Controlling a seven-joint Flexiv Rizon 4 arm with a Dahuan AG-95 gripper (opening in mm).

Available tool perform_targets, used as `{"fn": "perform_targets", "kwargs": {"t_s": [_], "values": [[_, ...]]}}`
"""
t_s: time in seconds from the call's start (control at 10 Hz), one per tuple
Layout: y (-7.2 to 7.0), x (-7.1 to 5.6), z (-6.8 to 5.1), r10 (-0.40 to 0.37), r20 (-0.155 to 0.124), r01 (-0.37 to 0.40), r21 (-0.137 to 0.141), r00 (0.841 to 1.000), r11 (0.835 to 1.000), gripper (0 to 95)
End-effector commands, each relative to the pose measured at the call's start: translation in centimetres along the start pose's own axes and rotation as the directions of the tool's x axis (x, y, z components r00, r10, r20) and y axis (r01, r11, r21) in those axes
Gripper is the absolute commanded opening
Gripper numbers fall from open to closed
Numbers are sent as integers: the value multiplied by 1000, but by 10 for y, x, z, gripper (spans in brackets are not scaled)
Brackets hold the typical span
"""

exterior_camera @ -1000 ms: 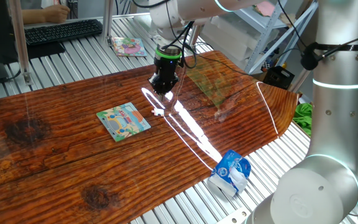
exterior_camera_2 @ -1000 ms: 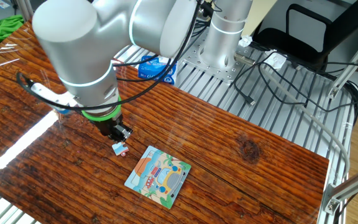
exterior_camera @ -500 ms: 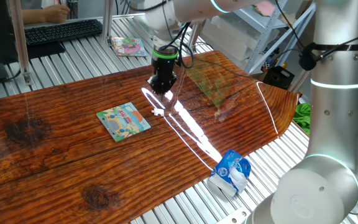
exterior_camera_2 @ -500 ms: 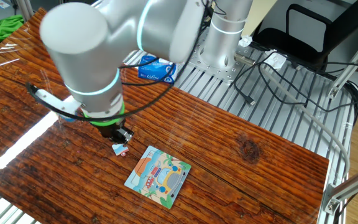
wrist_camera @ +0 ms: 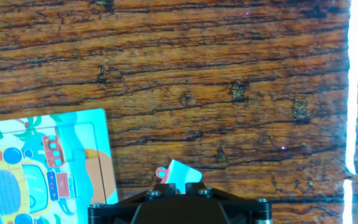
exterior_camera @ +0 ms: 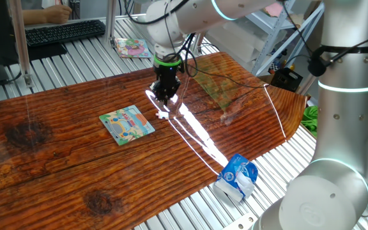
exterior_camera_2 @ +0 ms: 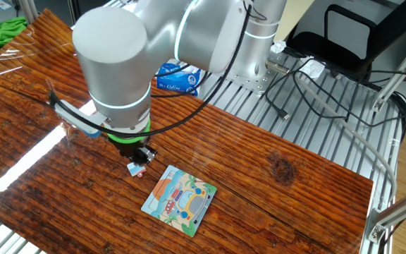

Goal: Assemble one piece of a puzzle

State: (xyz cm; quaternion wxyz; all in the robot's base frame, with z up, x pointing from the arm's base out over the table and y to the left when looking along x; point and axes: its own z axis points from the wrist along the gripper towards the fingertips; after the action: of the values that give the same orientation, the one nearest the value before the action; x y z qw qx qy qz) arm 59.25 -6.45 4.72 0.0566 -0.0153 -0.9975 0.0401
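Here, wood-grain table (exterior_camera: 56,160) – glare streak, puzzle (exterior_camera: 127,124), slatted metal bench (exterior_camera: 190,207).

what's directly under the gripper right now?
The piece lies on the wooden table just below the gripper, beside the puzzle, apart from its edge. The gripper body covers the piece's near part; contact can't be told.

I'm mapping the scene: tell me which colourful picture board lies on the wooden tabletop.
The puzzle, teal-bordered, lies on the wood near the gripper. The pinkish board lies farther off, on the metal slats.
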Motion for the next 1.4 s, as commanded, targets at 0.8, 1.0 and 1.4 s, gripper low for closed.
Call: {"fn": "perform_targets", "kwargs": {"t_s": [0.8,1.0,1.4], "values": [[-2,-7,13,-45,-5,45,-2,999,999,0],[-2,-7,13,-35,0,35,-33,999,999,0],[-2,-7,13,-37,67,40,-53,997,998,0]]}}
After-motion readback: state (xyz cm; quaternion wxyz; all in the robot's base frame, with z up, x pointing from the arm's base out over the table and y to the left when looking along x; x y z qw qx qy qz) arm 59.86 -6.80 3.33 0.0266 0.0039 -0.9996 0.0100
